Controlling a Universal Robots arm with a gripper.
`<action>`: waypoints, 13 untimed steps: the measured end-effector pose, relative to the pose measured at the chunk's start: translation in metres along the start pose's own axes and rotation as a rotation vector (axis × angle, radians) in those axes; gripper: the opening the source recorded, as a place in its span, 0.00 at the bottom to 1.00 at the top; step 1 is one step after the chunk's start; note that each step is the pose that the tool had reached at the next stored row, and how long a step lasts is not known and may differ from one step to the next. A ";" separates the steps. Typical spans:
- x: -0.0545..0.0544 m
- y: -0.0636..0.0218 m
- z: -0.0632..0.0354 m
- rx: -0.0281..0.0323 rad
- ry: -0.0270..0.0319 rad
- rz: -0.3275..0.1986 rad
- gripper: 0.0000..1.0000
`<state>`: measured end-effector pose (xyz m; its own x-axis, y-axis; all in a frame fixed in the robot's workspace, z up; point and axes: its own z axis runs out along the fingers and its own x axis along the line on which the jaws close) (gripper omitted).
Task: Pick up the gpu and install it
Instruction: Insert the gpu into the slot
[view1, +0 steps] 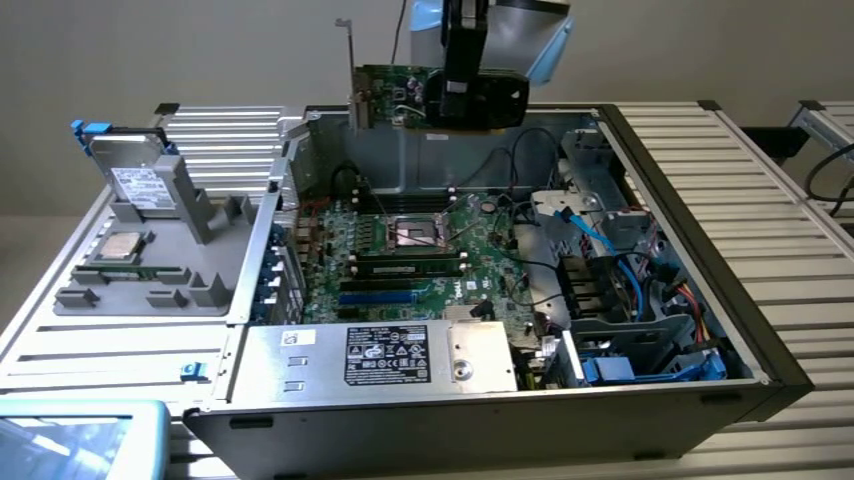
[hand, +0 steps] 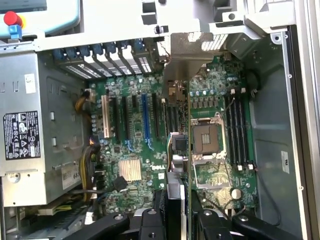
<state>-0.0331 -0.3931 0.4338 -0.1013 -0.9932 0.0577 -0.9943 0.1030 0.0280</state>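
In pincer (view1: 470, 112): gpu (view1: 398, 95), above motherboard (view1: 474, 265) inside case (view1: 707, 235).

Tool (view1: 477, 100) covers a part near the middle of the gpu (view1: 391, 88) in the exterior view. Arm (view1: 467, 20) cut off by the top edge. Power supply label (view1: 387, 353), print too small to read.

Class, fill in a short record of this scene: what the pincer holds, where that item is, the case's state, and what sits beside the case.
held item: green rectangular graphics card with metal bracket
pincer: black pincer closed on the card
card position: raised over the open case, on edge, not seated
case: grey metal computer case, open, green motherboard exposed
beside case: silver hard drive in grey plastic holder, exterior view's left
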 end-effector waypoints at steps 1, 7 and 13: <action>0.000 0.0016 0.0005 0.0003 0.0000 -0.005 0.29; 0.001 0.0136 0.0063 0.0016 0.0007 -0.027 0.29; 0.003 0.0318 0.0115 0.0021 0.0010 -0.037 0.29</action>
<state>-0.0653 -0.3931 0.4233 -0.0639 -0.9963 0.0577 -0.9974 0.0656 0.0280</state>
